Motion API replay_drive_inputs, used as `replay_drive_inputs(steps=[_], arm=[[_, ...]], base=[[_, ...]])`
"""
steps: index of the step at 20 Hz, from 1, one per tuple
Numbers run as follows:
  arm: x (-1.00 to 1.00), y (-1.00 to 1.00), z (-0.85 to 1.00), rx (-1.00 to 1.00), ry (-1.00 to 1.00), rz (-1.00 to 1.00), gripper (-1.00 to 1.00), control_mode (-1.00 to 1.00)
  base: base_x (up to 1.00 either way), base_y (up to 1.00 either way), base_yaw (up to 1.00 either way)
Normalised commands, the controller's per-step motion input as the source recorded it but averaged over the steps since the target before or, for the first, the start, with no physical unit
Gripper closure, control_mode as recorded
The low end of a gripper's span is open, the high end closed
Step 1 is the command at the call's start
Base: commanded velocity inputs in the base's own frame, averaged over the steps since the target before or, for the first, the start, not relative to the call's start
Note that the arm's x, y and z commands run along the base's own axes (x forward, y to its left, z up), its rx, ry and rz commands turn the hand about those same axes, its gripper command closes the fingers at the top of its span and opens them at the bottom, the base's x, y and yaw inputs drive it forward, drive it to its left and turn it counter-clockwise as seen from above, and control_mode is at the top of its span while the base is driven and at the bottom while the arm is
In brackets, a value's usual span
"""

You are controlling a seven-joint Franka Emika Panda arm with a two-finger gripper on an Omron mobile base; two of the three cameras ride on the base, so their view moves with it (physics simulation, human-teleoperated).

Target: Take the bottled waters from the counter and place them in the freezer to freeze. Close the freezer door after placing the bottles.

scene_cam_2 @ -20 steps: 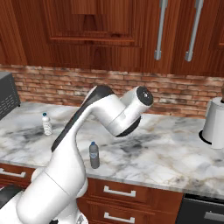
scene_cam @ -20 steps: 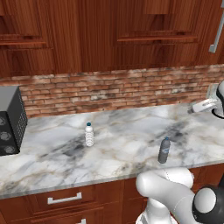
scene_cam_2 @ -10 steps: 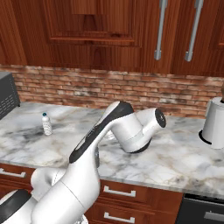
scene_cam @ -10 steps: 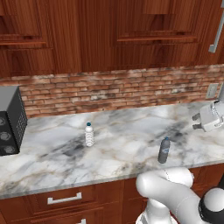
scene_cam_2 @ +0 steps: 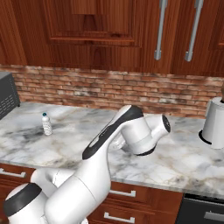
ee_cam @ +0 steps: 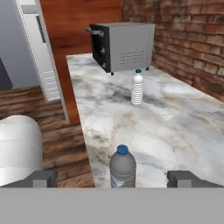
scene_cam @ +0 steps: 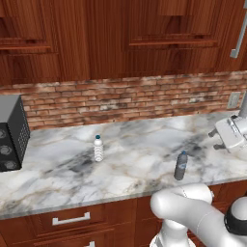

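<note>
Two bottled waters stand upright on the marble counter [scene_cam: 140,137]. The clear-whitish one [scene_cam: 98,148] [scene_cam_2: 46,124] [ee_cam: 137,88] is towards the left, near the black microwave. The darker grey one [scene_cam: 181,165] [ee_cam: 122,168], with a blue cap, stands near the front edge. My gripper [scene_cam: 216,140] [ee_cam: 116,179] hovers open to the right of the grey bottle, pointing at it with a gap between them. In the hand view that bottle sits centred between the wide-apart fingertips [ee_cam: 187,178]. A grey fridge front [ee_cam: 11,48] stands past the counter's far end; the freezer door's state cannot be told.
A black microwave [scene_cam: 10,132] [ee_cam: 122,46] sits at the counter's left end. A white appliance [scene_cam_2: 215,124] stands at the right end. A brick backsplash [scene_cam: 125,99] and wood cabinets rise behind. My own arm [scene_cam_2: 131,131] crosses the right base view.
The hand has come down at the right towards counter level, and the arm's elbow has swung right and lower. The jaws stay wide. Both bottles are unmoved.
</note>
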Motion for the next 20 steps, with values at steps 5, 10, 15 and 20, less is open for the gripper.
replay_drive_inputs(steps=[5, 10, 15, 20], arm=[[-0.11, 0.03, -0.35, 0.01, -0.02, 0.17, -1.00, -1.00], [-0.04, 0.07, -0.19, 0.00, 0.00, 0.11, -1.00, -1.00], [0.00, 0.05, -0.38, 0.00, 0.00, 0.09, -1.00, -1.00], [0.02, 0.30, -0.30, 0.00, 0.00, 0.13, -1.00, -1.00]], base=[[0.00, 0.00, 0.00], [0.00, 0.00, 0.00], [0.00, 0.00, 0.00], [0.00, 0.00, 0.00]])
